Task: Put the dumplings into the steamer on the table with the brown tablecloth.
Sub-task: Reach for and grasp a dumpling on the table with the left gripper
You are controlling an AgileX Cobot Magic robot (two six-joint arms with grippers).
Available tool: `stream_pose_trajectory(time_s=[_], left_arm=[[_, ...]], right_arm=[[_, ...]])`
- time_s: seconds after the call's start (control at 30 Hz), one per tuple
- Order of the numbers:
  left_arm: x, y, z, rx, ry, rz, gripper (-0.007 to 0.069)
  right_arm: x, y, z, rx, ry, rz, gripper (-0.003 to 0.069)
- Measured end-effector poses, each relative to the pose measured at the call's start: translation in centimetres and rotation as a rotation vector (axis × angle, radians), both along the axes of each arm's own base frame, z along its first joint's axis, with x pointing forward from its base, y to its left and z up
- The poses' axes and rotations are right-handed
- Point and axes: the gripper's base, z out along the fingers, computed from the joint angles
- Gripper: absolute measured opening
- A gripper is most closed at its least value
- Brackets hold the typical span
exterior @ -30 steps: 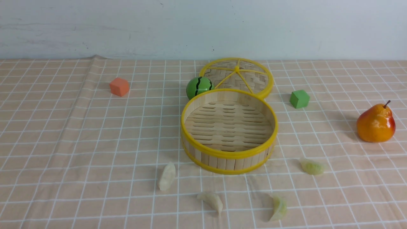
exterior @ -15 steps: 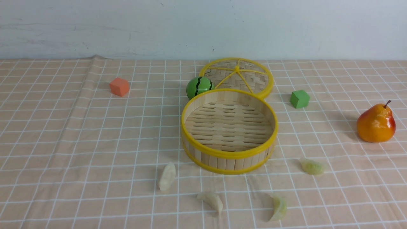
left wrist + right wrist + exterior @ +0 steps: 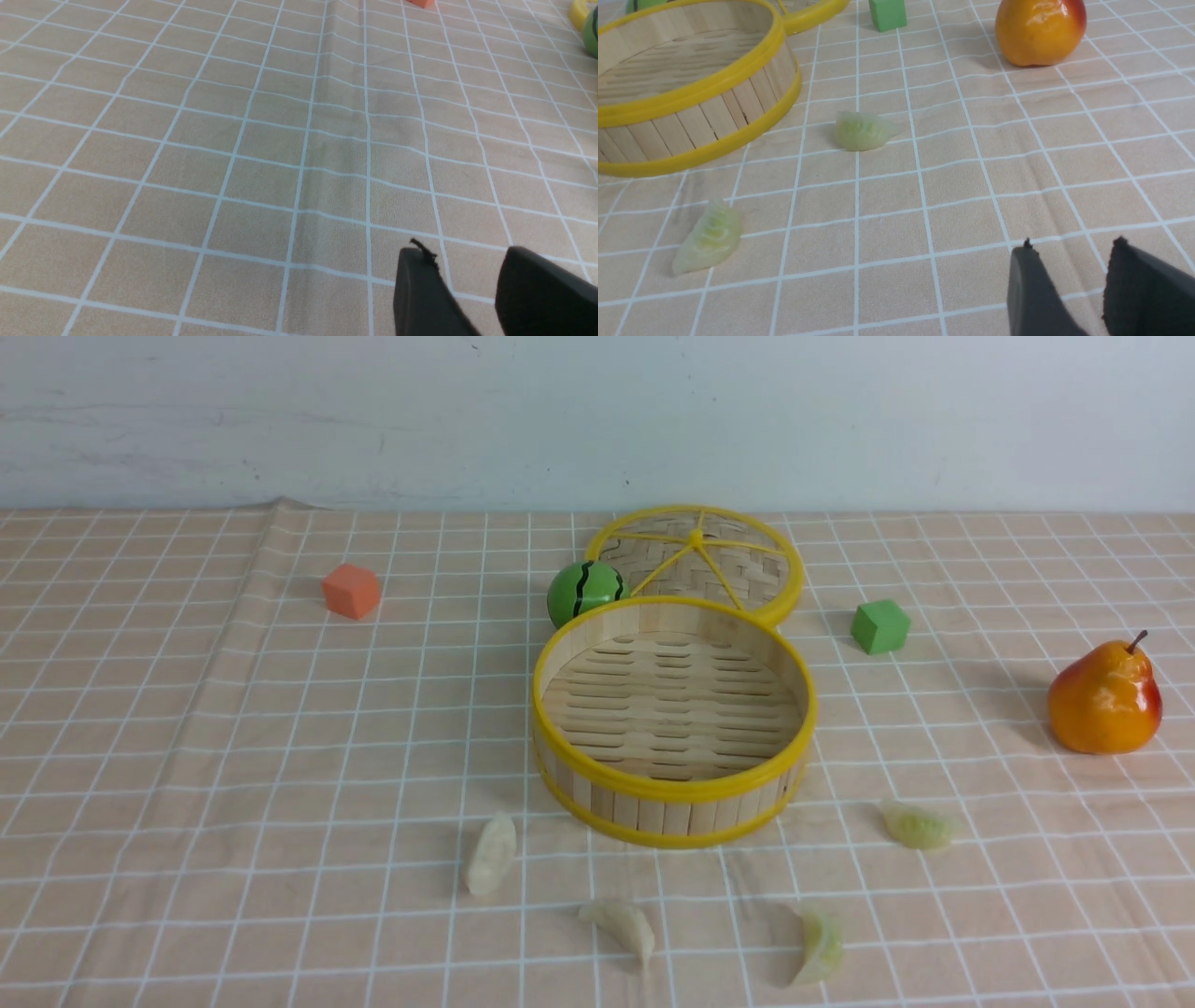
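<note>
No dumpling (image 3: 491, 855) is in the steamer (image 3: 674, 817) yet. Both grippers (image 3: 455, 275) (image 3: 1069, 266) are spread apart. One dumpling must be pinched next.

Right wrist view: pear's top (image 3: 1041, 32) cut off

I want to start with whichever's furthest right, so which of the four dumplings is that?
The pale green dumpling nearest the pear; the other green one lies nearer the robot, and the remaining two are creamy white.
</note>
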Motion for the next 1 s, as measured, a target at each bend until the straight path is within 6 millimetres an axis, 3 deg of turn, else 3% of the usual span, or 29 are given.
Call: stream_pose_trajectory(time_s=[0.8, 0.93, 1.0], left_arm=[[0.0, 0.7, 0.4, 0.214, -0.02, 0.01, 0.0237], [0.3, 0.2, 1.4, 0.032, -0.154, 0.012, 0.0237], [0.4, -0.2, 2.2, -0.293, -0.26, 0.04, 0.0237]], right_arm=[[0.0, 0.5, 0.0, 0.132, 0.007, 0.011, 0.0239], [0.0, 0.7, 0.0, 0.189, 0.01, 0.015, 0.0239], [-0.1, 1.2, 0.1, 0.363, 0.023, 0.017, 0.0239]])
